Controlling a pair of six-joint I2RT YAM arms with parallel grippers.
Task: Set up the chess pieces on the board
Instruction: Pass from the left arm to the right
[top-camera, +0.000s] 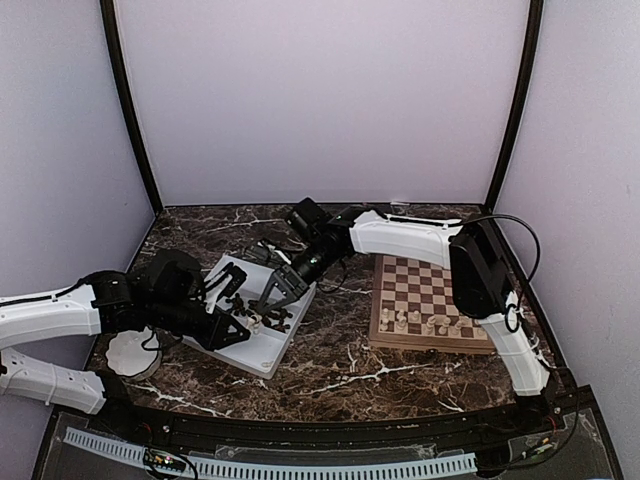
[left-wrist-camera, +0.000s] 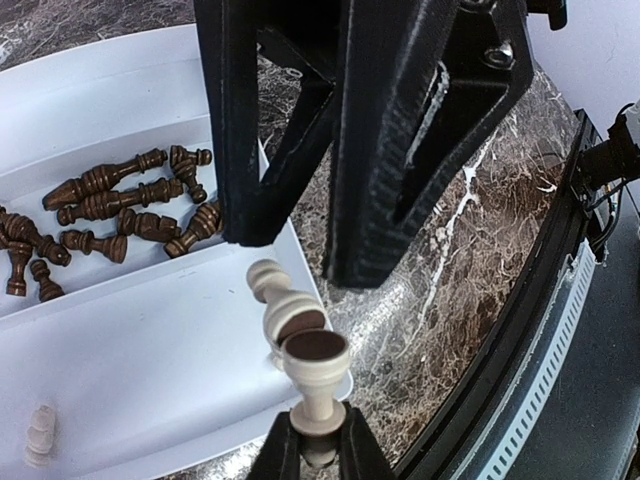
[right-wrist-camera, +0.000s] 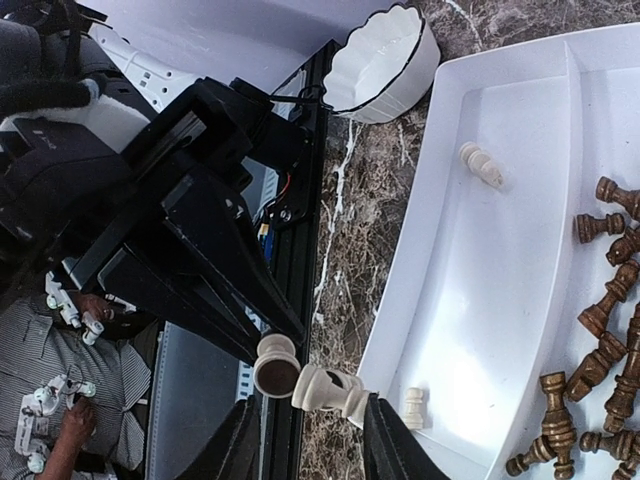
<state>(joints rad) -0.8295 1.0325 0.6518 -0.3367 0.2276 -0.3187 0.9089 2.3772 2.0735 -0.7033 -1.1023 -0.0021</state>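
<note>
The board (top-camera: 425, 285) lies at the right of the table, with pale chess pieces (top-camera: 420, 322) along its near rows; only the overhead view shows it. The white tray (top-camera: 262, 352) sits left of it, and both arms meet over its middle. The bowl (right-wrist-camera: 380, 60) appears clearly in the right wrist and overhead views. The right gripper (right-wrist-camera: 314, 410) stands partly apart around a second pale piece (right-wrist-camera: 330, 390) lying crosswise, finger to finger; whether it presses that piece cannot be told. The left gripper (left-wrist-camera: 315, 430) is pinched narrow on the stem of a pale piece (left-wrist-camera: 316, 385), felt base outward, long axis along the fingers. Dark pieces (left-wrist-camera: 105, 180) lie flat in the tray.
</note>
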